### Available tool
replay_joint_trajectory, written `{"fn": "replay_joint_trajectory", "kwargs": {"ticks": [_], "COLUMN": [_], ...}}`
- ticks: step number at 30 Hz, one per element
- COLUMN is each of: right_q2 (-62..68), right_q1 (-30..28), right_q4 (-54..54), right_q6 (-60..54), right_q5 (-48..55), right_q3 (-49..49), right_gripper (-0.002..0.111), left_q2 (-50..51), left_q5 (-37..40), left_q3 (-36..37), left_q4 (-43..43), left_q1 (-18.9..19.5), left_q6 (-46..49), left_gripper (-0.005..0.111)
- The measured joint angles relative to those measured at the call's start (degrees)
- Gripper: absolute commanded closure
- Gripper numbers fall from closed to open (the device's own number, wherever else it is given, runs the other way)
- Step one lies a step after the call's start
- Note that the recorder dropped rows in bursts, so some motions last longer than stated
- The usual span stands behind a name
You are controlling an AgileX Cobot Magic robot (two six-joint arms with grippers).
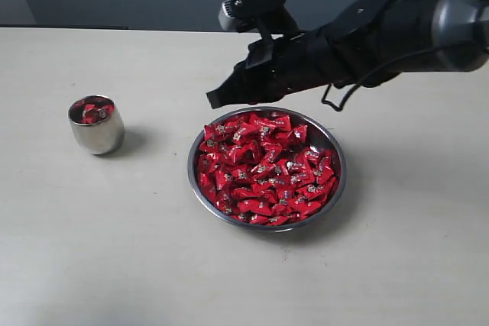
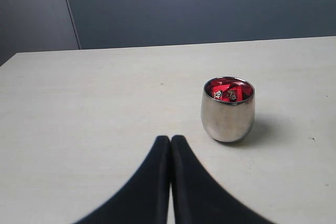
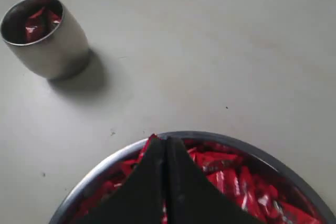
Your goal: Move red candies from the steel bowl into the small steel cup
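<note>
The steel bowl [image 1: 324, 137] sits closest on the pale counter [image 1: 397, 272], heaped almost to its thin rim with red candies [image 1: 263, 169], their crimped wrappers glossy and marked with small silver-white spots; above the bowl's far rim, on its left side in the exterior view, hovers the right gripper [image 1: 215, 100], its black arm reaching in from the bowl's right; its jaws are pressed together with no gap between them, and in the right wrist view [image 3: 166, 141] their tip hangs over the candies just inside the rim, clear of the heap; well apart from the bowl, to its left, stands the small steel cup [image 1: 96, 129], upright, with a few red candies lying inside it, casting a soft shadow toward the bowl; the left gripper [image 2: 170, 139] shows only in its own wrist view, jaws closed tight against each other, holding nothing; where it lies relative to the bowl cannot be told.
</note>
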Motion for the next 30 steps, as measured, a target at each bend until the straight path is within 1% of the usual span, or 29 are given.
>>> {"fn": "replay_joint_trajectory", "kwargs": {"ticks": [5,14,19,27,30], "right_q2": [-6.48,-11.11,-11.09,-10.96,-9.02], "right_q1": [-0.29,-0.29,-0.29,-0.29,-0.29], "right_q4": [5.7,10.21,11.52,12.68,12.8], "right_q6": [-7.08,-9.98,-10.2,-10.37,-10.37], "right_q5": [-1.54,-6.23,-6.7,-6.1,-6.1], "right_q3": [7.65,19.21,21.0,21.0,20.87], "right_gripper": [0.109,0.109,0.109,0.109,0.109], "left_q2": [0.0,0.0,0.0,0.0,0.0], "left_q5": [0.0,0.0,0.0,0.0,0.0], "left_q3": [0.0,0.0,0.0,0.0,0.0], "left_q4": [0.0,0.0,0.0,0.0,0.0], "left_q1": [0.0,0.0,0.0,0.0,0.0], "left_q6": [0.0,0.0,0.0,0.0,0.0], "left_gripper": [0.106,0.106,0.106,0.106,0.106]}}
